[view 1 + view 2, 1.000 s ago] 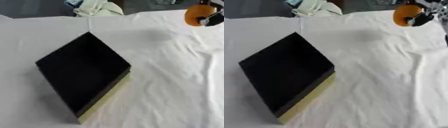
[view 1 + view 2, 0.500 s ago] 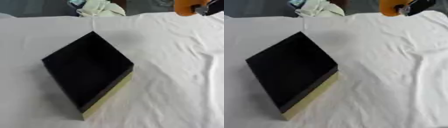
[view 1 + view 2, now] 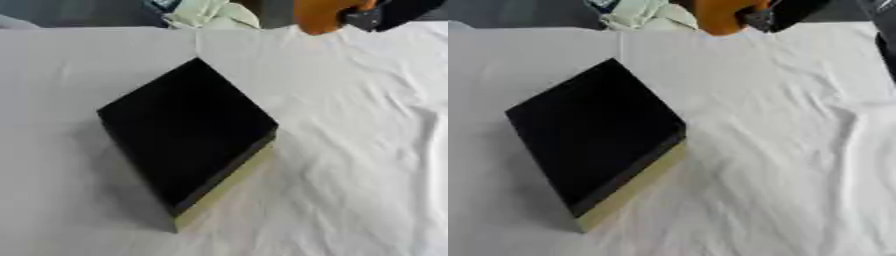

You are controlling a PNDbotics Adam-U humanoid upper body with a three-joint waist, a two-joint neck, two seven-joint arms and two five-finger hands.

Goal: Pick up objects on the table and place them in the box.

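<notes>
**Orange object carried toward the black box**

Overhead, the robot's right hand (image 3: 785,12) hangs at the top edge of the view above the white tablecloth (image 3: 350,150), its dark fingers curled round a rounded orange object (image 3: 719,15) that is off the table and cut off by the frame. The black box (image 3: 188,145), set cornerwise with a pale yellowish side facing the camera, sits well apart, toward the lower left of the cloth. Its top shows as one flat black face, and whether that is a closed lid or a dark interior cannot be told. No other loose object lies on the visible cloth; only a pale bundle (image 3: 210,12) sits at the far edge beyond it. The left hand is not in view.

By the look of things, the pick-up is done and the placing is left: the object has yet to come over the box and be let go. Against the picture a second back, hand and orange object have travelled leftward along the top edge, nearer the box's far corner, while the whole scene has shifted slightly, suggesting the head also moved
</notes>
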